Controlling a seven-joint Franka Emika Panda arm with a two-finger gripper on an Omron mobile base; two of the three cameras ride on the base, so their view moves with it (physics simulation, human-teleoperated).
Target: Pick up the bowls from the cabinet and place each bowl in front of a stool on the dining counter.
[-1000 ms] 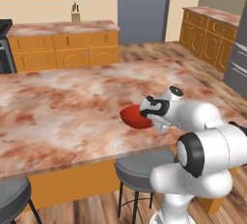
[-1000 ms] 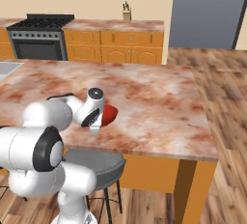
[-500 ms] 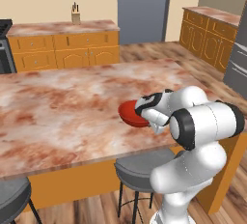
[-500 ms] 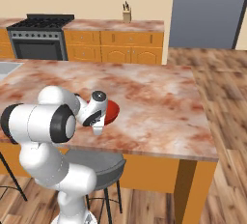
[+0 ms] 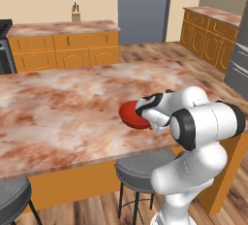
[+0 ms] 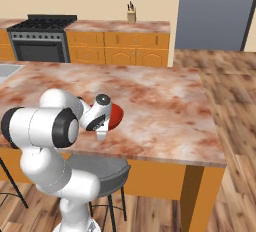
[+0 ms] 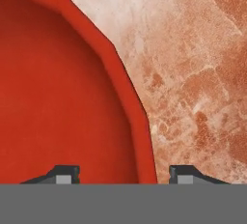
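The glossy red bowl (image 5: 131, 114) (image 6: 117, 115) (image 7: 62, 97) sits on the dining counter (image 5: 63, 117) (image 6: 165, 106) near its front edge, above a grey stool (image 5: 140, 170) (image 6: 100, 171). My gripper (image 7: 126, 172) is right over the bowl's near rim. It is open, one fingertip (image 7: 66, 172) inside the bowl and the other (image 7: 185, 172) outside over the marble, neither pressing the rim. In the base views the white hand (image 5: 154, 107) (image 6: 98, 115) covers the bowl's near side. The cabinet is out of view.
A second stool (image 5: 9, 200) stands at the lower left. Wall counters with a knife block (image 5: 76, 16) (image 6: 131, 14) and a stove (image 6: 42, 38) line the back. A sink corner (image 6: 6, 71) is at the counter's left; a steel fridge (image 5: 237, 59) stands right.
The fingers have spread apart and let go of the red bowl's rim. The bowl stays in the same spot on the counter, and the arm's elbow has swung in closer.
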